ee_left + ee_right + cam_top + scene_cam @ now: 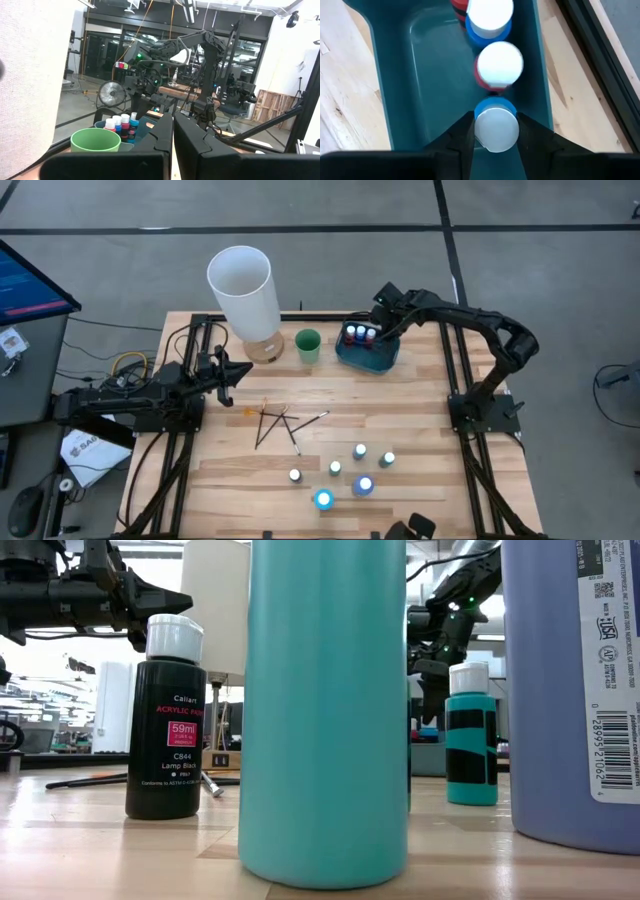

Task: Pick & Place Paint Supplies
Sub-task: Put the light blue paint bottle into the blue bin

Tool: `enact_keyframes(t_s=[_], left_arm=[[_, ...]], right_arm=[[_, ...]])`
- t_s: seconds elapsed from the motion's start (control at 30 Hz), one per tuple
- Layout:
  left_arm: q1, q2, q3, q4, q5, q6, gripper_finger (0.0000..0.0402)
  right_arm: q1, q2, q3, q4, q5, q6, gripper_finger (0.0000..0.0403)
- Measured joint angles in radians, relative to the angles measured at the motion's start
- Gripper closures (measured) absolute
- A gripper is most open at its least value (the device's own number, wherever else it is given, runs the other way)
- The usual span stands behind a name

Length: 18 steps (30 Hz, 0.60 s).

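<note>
Right gripper (495,131) releases a blue bottle (496,127) low in the tray (427,75), upper right, beside three already stowed.

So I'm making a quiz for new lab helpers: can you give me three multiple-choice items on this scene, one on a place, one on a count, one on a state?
1. Where is the right gripper?
A. Over the blue tray
B. Over the brushes
C. Beside the white tube

2. How many bottles stand in the tray?
A. One
B. Four
C. Six

3. How are the left gripper's jaws?
A. Wide open
B. Holding a brush
C. Shut, empty

Answers: 1 A, the high view shows it at the tray. 2 B, the left wrist view shows four white caps in a row. 3 C, the left wrist view shows the jaws pressed together with nothing between.
</note>
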Motion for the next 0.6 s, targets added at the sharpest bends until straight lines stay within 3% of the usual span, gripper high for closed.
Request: enact_keyframes(t_s=[0.6], left_arm=[[0.0,0.0,0.0,0.0,0.0,0.0,0.0399]], right_arm=[[-0.009,0.0,0.0,0.024,0.0,0.008,0.0281]])
